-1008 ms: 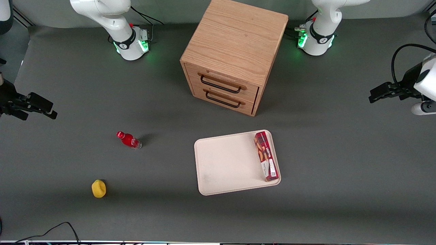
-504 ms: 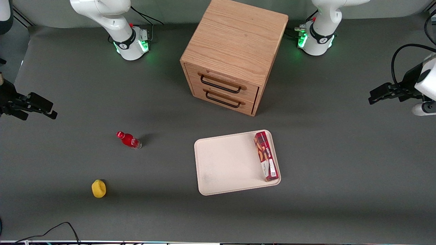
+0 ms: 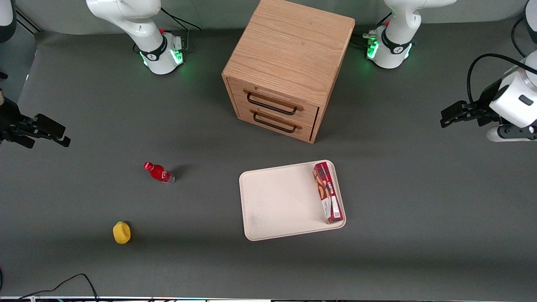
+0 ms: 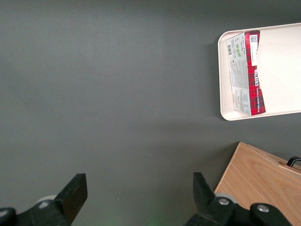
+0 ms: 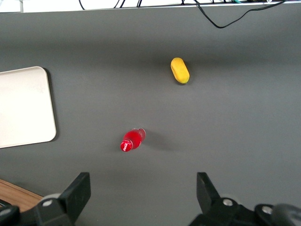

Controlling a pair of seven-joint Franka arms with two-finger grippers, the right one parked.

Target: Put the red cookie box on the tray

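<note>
Dark-red cookie box (image 3: 328,192) lies on tray (image 3: 277,201); tool (image 4: 136,197) wide open, empty.

tray (image 5: 26,106): bare cream corner showing, flat on grey table (image 5: 225,132)
red bottle (image 5: 132,140): near the tray
yellow object (image 5: 179,70): apart from bottle

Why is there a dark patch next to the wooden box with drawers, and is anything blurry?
Front view: the drawer cabinet casts a soft shadow on the table, and the red cookie box on the tray looks sharp. Left wrist view: the open hand shows dark over bare table.
</note>
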